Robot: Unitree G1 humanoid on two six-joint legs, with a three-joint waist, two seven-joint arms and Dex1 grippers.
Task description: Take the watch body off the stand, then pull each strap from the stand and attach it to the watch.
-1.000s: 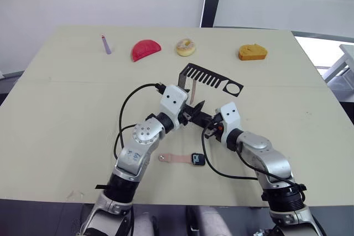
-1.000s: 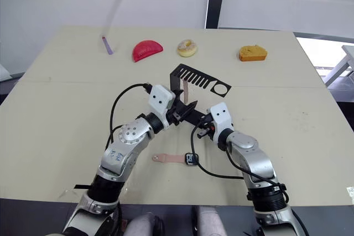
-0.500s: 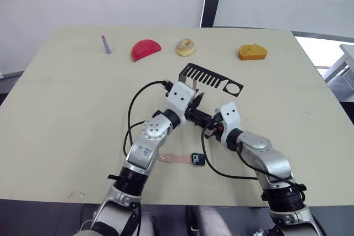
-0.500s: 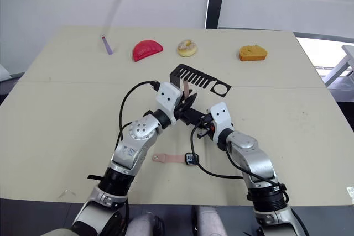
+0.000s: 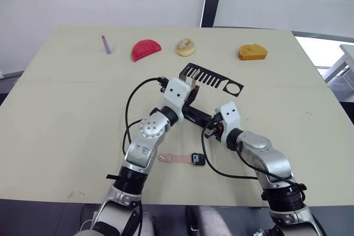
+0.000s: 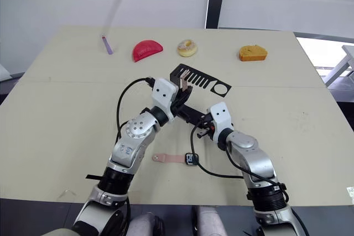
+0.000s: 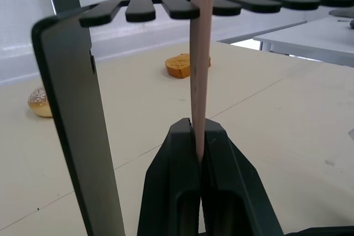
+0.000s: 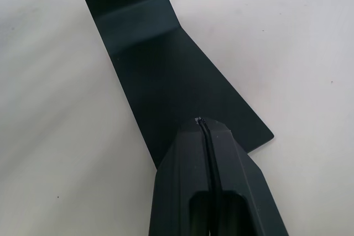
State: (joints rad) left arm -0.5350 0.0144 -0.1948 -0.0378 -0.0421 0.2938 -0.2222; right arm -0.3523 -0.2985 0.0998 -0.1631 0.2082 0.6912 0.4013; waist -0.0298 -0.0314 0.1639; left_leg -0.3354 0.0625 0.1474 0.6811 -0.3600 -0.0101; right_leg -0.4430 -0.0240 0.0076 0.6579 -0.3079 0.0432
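Bright, even daylight; soft shadows

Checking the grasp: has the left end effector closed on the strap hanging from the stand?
Yes, the left end effector pinches the hanging pink strap just below the stand.

The right gripper (image 8: 206,124), its two black fingers pressed together, rests its tips on the flat black base of the stand (image 8: 166,70), which lies on the pale table (image 8: 61,120).
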